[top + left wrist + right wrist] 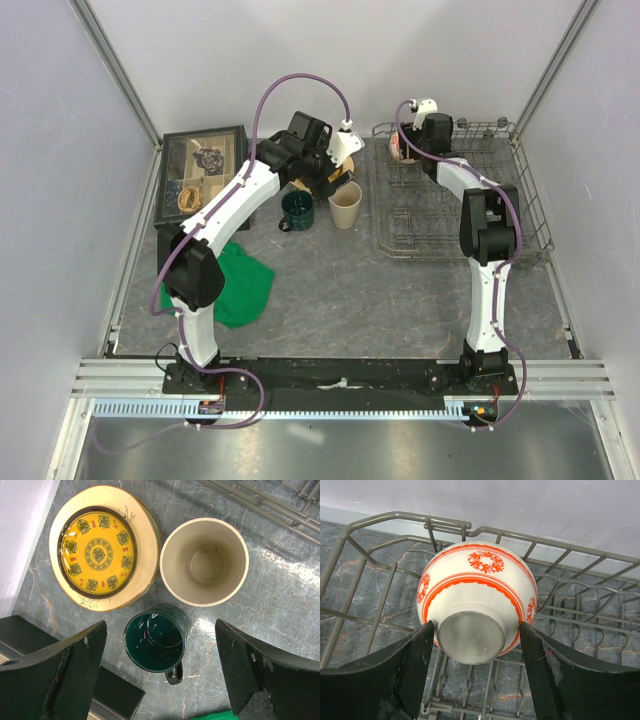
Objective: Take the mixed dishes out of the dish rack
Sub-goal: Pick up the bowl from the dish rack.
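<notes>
Most of the unloading looked done at this moment. The stacked plates (100, 547), topped by the one with the yellow patterned centre, sat on the tabletop (330, 290) near the middle of its far edge. The beige cup (204, 562) stood just beside them and the dark green mug (156, 637) close in front of both, each upright and empty. Your left fingers (65, 675) hung over that group, spread wide and holding nothing.

The dish rack (440, 225) stood toward the far right corner of the tabletop, and from what the views showed it carried one dish only. The red-and-white bowl (477, 585) lay tipped on its side in the rack's far left corner, with its foot facing your right wrist camera. Your right fingers (405, 680) were set on either side of it, right up against its walls. Whether they were already pinching it or only bracketing it, I could not tell.

So I judged that one item was left. You had to secure the bowl, lift it clear of the wire sides and set it down with the rest.
</notes>
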`<move>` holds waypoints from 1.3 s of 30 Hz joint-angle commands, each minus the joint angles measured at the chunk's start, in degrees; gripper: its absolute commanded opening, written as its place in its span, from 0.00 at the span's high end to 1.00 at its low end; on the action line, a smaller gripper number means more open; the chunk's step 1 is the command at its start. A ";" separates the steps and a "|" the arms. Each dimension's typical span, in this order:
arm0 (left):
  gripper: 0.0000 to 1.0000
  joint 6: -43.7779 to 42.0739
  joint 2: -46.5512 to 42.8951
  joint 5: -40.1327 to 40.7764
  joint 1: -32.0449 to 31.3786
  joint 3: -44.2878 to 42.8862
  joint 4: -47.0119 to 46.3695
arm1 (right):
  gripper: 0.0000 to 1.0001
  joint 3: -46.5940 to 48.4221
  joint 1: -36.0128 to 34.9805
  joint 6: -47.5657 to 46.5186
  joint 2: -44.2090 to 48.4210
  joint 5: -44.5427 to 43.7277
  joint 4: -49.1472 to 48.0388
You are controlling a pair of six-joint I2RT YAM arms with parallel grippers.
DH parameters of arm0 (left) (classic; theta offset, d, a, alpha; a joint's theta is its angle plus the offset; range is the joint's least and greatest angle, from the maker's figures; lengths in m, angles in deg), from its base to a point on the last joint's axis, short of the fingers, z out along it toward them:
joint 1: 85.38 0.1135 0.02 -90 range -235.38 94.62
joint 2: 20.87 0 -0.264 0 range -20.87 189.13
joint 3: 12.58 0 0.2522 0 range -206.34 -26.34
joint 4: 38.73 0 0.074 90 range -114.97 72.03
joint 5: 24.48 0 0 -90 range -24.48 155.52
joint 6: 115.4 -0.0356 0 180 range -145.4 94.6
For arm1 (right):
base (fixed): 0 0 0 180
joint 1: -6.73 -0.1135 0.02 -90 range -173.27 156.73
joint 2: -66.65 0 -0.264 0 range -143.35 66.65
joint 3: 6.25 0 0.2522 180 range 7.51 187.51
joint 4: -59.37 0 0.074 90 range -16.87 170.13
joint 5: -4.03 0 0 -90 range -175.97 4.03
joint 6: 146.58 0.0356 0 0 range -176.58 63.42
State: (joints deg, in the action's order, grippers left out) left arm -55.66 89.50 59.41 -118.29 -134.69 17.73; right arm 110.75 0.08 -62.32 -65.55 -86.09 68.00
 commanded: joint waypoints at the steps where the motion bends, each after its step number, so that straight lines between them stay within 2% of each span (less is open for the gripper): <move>1: 0.05 1.52 -0.68 0.04 -0.05 -0.19 -2.00 | 0.25 2.84 0.24 1.08 -1.30 3.02 -0.41; 10: 0.05 1.52 -0.42 -0.31 -0.05 0.16 -2.00 | 0.34 3.37 0.24 0.99 -1.74 3.81 0.64; 27: 0.05 1.70 -0.77 -0.92 -0.05 0.60 -2.00 | 0.36 1.26 0.06 0.55 -1.13 2.32 0.91; 39: 0.05 1.70 -1.38 -1.01 -0.05 1.57 -2.00 | 0.43 -0.41 -0.64 0.20 -0.43 1.70 0.91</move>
State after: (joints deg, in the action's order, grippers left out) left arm -55.64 89.50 59.32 -118.29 -133.49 17.73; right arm 111.80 0.36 -62.32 -65.69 -84.71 69.20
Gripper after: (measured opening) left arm 0.951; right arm 0.603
